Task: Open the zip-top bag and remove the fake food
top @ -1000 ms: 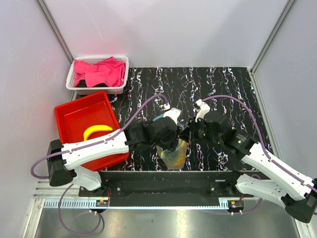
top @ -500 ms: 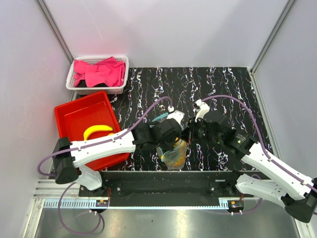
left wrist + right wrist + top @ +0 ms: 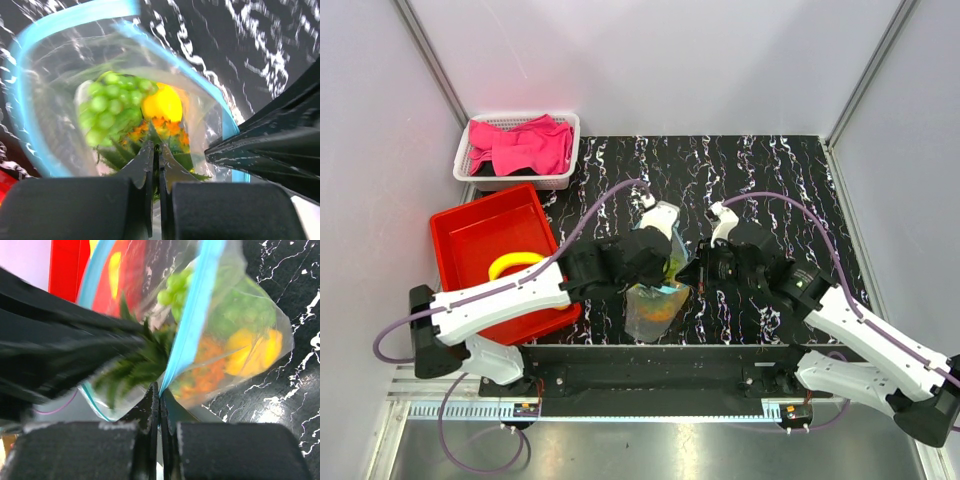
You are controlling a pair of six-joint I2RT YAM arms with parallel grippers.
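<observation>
The zip-top bag (image 3: 653, 306) hangs between both grippers above the near table edge, its mouth open. My right gripper (image 3: 159, 390) is shut on the bag's light blue zip strip (image 3: 193, 322). My left gripper (image 3: 156, 147) reaches into the bag's mouth and is shut on the dark green leafy top (image 3: 117, 156) of a piece of fake food. Inside the bag lie green grapes (image 3: 106, 102), a yellow piece (image 3: 162, 102) and a bumpy orange piece (image 3: 167, 127). In the top view the left gripper (image 3: 666, 262) and right gripper (image 3: 688, 272) nearly meet.
A red bin (image 3: 470, 232) holding a yellow banana (image 3: 515, 264) stands left of the bag, under the left arm. A white basket (image 3: 567, 150) with pink cloth (image 3: 520, 146) sits at the back left. Walls close in on both sides.
My left gripper has closed on the leafy top inside the bag and drawn back a little to the left. The bag shifted slightly left. The right gripper kept its hold.
</observation>
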